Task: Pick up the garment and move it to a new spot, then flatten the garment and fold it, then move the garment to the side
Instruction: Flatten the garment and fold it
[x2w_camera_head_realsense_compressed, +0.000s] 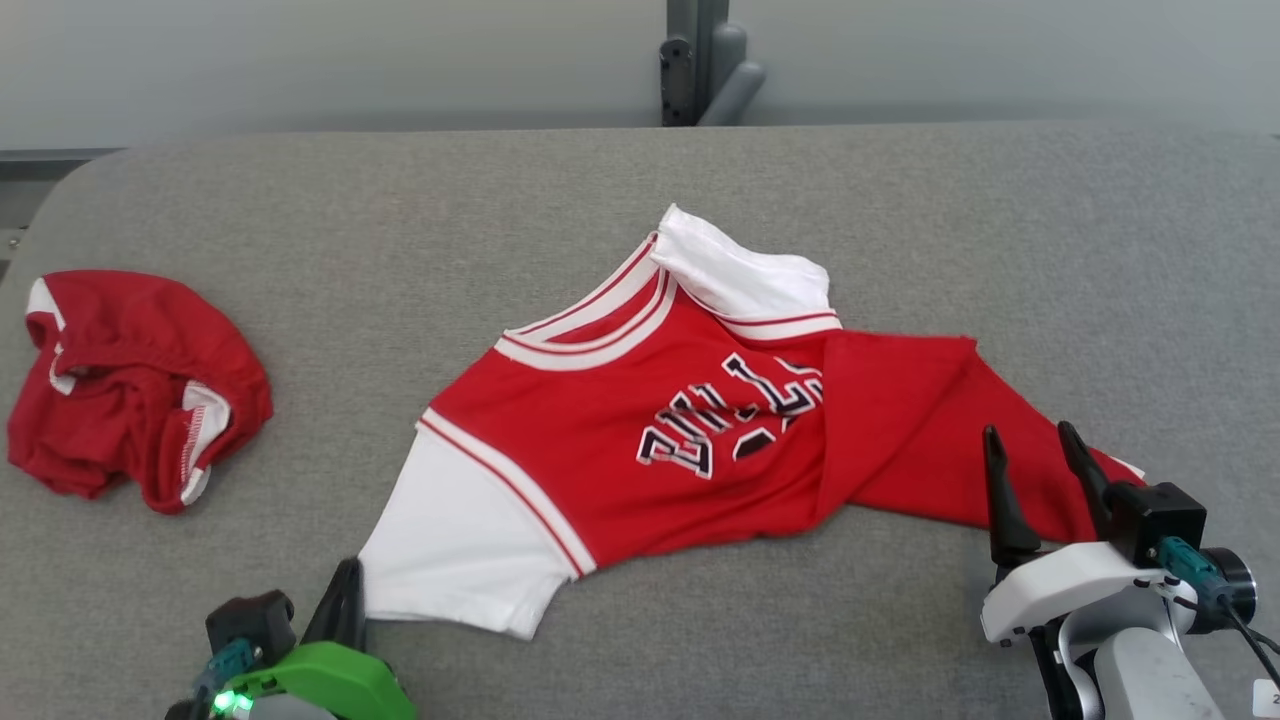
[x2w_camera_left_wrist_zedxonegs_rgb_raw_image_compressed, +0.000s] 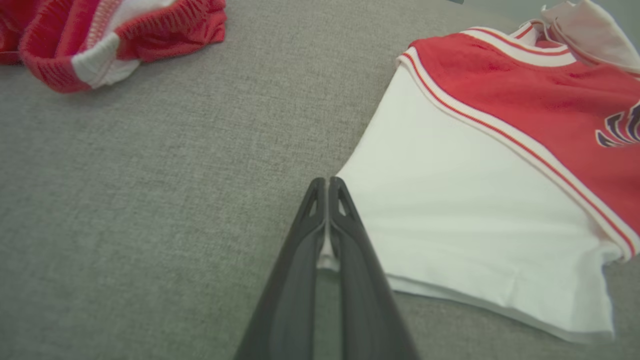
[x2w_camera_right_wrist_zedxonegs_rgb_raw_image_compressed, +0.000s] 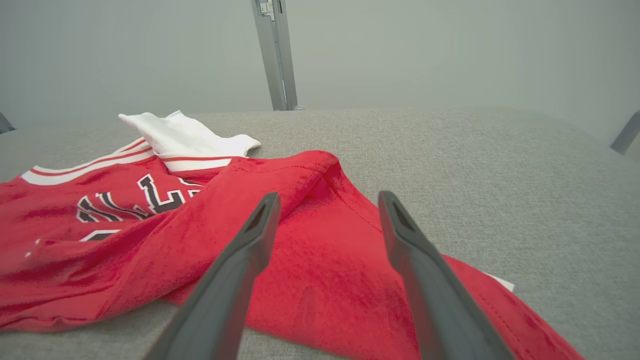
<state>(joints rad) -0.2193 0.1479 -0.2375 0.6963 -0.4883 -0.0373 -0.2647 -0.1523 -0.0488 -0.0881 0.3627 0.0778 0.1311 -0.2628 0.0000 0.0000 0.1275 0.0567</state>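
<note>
Far left: crumpled red shorts (x2w_camera_head_realsense_compressed: 130, 385). Your left gripper (x2w_camera_left_wrist_zedxonegs_rgb_raw_image_compressed: 327, 184) is clamped on jersey (x2w_camera_head_realsense_compressed: 640, 420) sleeve (x2w_camera_left_wrist_zedxonegs_rgb_raw_image_compressed: 450, 210) corner. Jersey lies centre of table (x2w_camera_head_realsense_compressed: 900, 200), right half folded over. Your right gripper (x2w_camera_head_realsense_compressed: 1030, 435) is spread wide above red hem. Cloth looks light and limp, likely to sag; take hem corner.

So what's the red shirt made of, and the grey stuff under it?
The red-and-white jersey looks like soft knit cloth, matte and slightly fuzzy: it creases and folds over itself. The grey table cover looks like coarse woven fabric: a fine speckled weave shows in the left wrist view. Exact fibres I cannot tell.
</note>
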